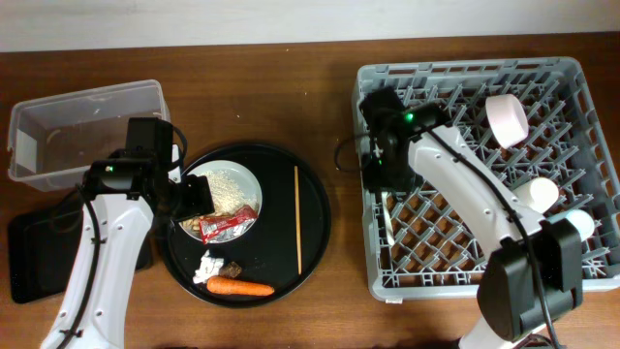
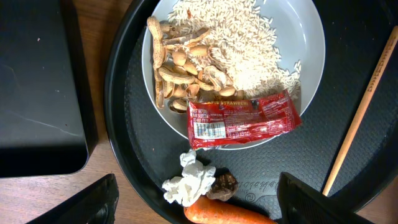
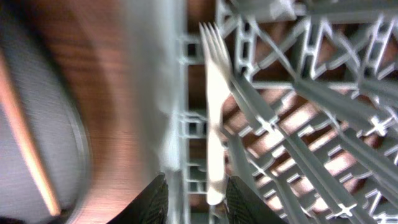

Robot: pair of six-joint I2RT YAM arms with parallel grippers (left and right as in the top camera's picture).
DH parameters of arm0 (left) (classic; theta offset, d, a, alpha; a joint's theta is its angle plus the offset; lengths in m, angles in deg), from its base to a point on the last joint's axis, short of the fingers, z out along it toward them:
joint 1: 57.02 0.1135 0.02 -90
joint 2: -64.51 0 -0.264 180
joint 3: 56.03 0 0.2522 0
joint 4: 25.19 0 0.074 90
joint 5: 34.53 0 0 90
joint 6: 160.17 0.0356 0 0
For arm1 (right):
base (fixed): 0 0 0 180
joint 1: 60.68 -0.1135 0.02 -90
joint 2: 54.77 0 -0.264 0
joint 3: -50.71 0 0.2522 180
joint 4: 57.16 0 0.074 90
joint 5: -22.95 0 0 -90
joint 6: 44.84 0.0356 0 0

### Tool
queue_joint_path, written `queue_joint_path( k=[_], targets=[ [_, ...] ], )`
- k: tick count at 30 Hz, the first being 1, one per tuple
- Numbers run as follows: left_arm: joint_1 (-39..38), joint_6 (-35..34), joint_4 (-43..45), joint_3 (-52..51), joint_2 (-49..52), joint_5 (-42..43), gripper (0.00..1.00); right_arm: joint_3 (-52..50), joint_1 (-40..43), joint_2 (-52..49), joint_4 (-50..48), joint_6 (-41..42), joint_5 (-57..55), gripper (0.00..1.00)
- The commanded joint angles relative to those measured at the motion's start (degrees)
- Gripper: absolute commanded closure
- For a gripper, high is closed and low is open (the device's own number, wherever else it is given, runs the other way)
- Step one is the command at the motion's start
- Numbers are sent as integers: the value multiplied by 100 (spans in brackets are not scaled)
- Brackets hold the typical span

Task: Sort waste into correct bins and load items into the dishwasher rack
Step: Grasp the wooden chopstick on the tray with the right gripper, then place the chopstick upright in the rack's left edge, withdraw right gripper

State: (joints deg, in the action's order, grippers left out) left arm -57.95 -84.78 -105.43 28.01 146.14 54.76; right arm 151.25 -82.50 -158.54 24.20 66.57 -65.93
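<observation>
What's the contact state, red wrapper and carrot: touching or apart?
Apart. The left wrist view shows bare black tray between the red wrapper and the carrot.

Leftovers on a plate [image 2: 311, 37], seen on a black tray [image 2: 130, 124].
Rice [image 2: 249, 43] is spread over the plate's upper part, and peanut shells [image 2: 180, 68] are piled along its left edge. A red wrapper [image 2: 242, 119] is laid across its lower rim. Near the tray's lower edge a crumpled tissue [image 2: 186, 180], a dark lump [image 2: 225, 182] and a carrot [image 2: 224, 213] are bunched together. A chopstick [image 2: 360, 112] is laid slantwise by the right edge. A flat black object [image 2: 37, 87] is seen just beside the left edge. The left gripper [image 2: 205, 208] is held with its fingers [image 2: 87, 202] wide apart.
</observation>
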Motion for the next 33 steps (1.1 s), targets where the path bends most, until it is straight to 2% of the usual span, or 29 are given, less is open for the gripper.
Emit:
queue_joint_path(
  k=[1,4,9,12,17,21,24,28,33],
  targets=[
    [26,-37,-4,26,-87,-59,19,483,-393,225,-299,7,791,65],
    [26,-37,-4,26,-87,-57,19,446,-1029,-72,-815,304,769,63],
    [26,-37,-7,26,-87,-57,19,446,-1805,-1233,-1443,680,520,61],
    [26,-37,-7,26,-87,-57,19,446,-1939,-1827,-1550,916,424,60],
    [26,-37,-4,26,-87,-57,19,446,-1947,-2216,-1644,1062,442,61],
    [26,-37,-4,26,-87,-57,19,435,-1947,-2398,-1506,1213,444,86],
    [24,-37,-7,26,-87,-57,19,442,-1945,-2398,-1449,1213,579,96],
    [26,-37,-7,26,-87,-59,19,804,-1899,-2302,-1123,1209,796,96],
    [26,-37,-4,26,-87,-57,19,1947,-1414,-1585,319,1154,114,96]
  ],
)
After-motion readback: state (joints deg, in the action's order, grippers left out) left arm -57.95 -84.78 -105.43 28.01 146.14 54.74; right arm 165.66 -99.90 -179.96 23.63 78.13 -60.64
